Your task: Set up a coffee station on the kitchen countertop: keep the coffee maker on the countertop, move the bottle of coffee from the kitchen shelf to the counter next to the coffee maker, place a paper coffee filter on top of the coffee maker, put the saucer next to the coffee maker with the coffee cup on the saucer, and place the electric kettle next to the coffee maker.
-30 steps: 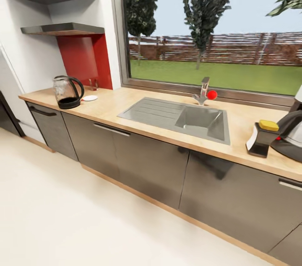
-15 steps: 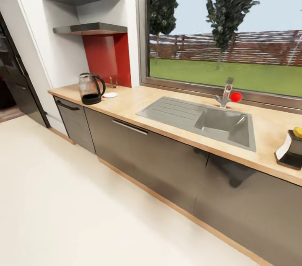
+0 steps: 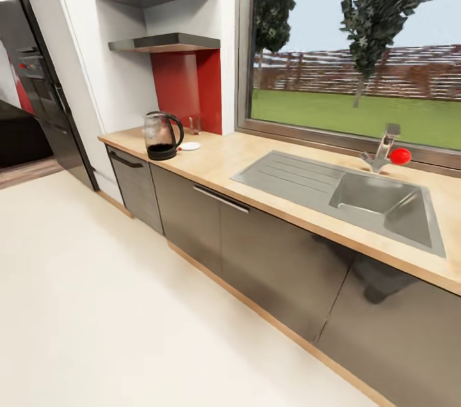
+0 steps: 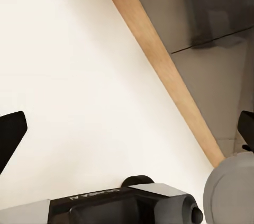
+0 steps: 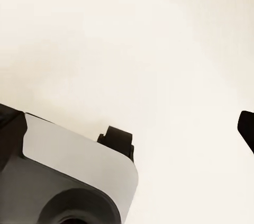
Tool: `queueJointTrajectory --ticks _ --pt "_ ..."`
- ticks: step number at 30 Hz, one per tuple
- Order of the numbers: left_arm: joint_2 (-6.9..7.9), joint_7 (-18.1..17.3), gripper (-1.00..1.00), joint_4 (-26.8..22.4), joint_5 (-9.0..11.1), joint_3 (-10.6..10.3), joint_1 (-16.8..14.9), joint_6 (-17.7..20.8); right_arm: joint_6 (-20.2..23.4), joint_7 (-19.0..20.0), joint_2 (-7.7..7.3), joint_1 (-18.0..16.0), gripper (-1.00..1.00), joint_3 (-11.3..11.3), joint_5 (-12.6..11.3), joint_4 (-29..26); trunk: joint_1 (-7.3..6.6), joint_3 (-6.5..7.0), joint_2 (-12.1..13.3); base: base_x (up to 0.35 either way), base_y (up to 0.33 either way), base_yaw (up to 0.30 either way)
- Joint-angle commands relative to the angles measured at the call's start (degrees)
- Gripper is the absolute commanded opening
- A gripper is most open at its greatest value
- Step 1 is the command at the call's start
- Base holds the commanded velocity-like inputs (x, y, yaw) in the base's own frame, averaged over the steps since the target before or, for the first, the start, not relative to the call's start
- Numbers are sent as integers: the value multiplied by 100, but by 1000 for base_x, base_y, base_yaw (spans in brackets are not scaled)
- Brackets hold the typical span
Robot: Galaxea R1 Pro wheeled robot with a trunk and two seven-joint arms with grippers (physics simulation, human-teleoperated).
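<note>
Both pincers hang low over the pale floor. The left pincer [image 4: 127, 128] shows 2 dark fingertips set far apart with nothing between them, so it is spread wide and empty; past it run the wooden plinth strip [image 4: 159, 65] and the grey cabinet fronts [image 4: 211, 49]. The right pincer [image 5: 159, 128] shows 2 dark fingertips [image 5: 246, 128] at opposite frame edges over bare floor; it is spread wide too.

From the head view, the counter [image 3: 224, 160] runs away to the left. The electric kettle [image 3: 161, 134] stands upright near its far left end, handle toward the window side, with the saucer [image 3: 189, 146] just beside it. Both lie well apart from the robot, ahead and to its left, so the left arm seems nearer. 2 dark shelves [image 3: 168, 43] hang above. The sink [image 3: 378, 199] sits nearer, to the right.
</note>
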Motion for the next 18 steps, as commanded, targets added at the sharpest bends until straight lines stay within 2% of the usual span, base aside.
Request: queueJointTrajectory --ticks 1,18 --pt "1 -6 100 1 38 -48 -4 -33 -18 23 0 -2 100 -22 25 -1 1 -5 -3 41 22 249" --pt "1 -6 100 1 38 -48 -4 -33 -27 14 0 0 100 -18 30 0 1 -5 -3 7 3 265"
